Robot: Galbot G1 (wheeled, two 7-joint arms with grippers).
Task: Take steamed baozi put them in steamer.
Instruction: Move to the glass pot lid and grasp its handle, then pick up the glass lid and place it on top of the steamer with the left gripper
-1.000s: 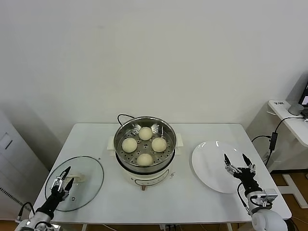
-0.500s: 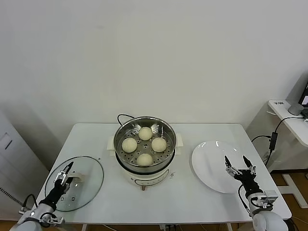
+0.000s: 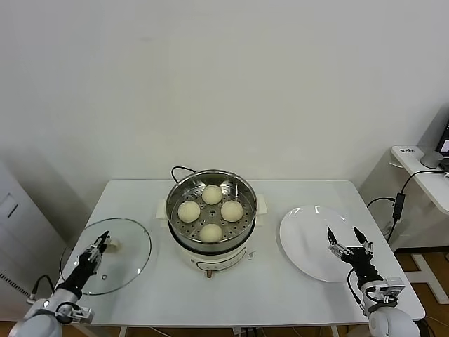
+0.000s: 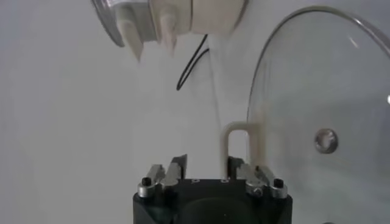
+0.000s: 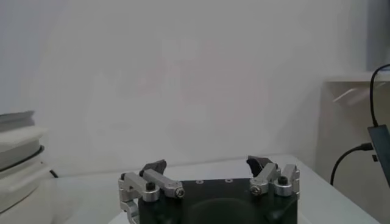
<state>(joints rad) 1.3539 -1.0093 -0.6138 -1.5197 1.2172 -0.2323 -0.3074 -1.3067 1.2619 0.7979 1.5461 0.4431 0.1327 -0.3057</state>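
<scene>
Already the four smooth, round, cream-white steamed baozi [image 3: 211,212] sit inside the round, shiny stainless-steel steamer [image 3: 177,199], spaced around its perforated floor: one toward the wall, one toward the robot, and one to each side. The steamer rests on a white electric cooker base [image 3: 214,258] in the middle of the white bench [image 3: 280,295], with a black cord [image 3: 177,169] looping off behind it.

To the steamer's left, near the bench edge, is the round glass lid [image 3: 125,250] with its white handle [image 4: 234,141]. The left gripper [image 3: 92,255] is over the lid's outer portion, and the left wrist view shows its fingers [image 4: 178,167] partly open, one on each side of the upright handle loop and closing on it. Whether the lid is lying on the bench or raised off it, I cannot tell.

To the steamer's right lies a flat white round plate [image 3: 302,232], bare of buns. The right gripper [image 3: 350,244] hovers over the plate's far-right edge, well apart from the steamer, with its dark-tipped fingers [image 5: 155,167] released wide and nothing between them.
</scene>
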